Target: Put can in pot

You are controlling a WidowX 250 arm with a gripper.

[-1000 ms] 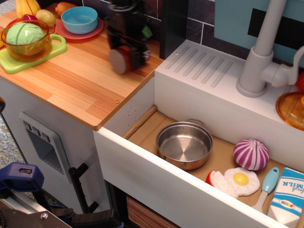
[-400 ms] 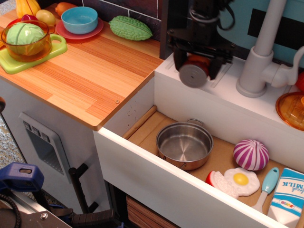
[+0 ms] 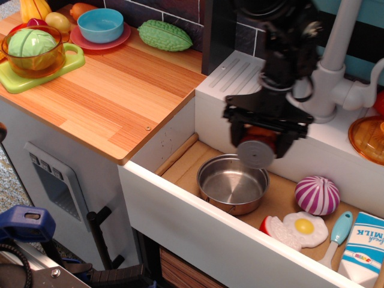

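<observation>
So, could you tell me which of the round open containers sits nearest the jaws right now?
The shallow shiny stainless-steel pot in the sink, just below the jaws; the blue bowl and amber transparent bowl sit far off.

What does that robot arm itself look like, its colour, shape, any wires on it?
The arm is black all over, a chunky column of blocky segments coming down from the top of the picture. A thin dark cable loops out at its side near the wrist. The gripper is a wide black crossbar with two short, stubby black fingers hanging from its ends. No logos or markings can be made out.
</observation>
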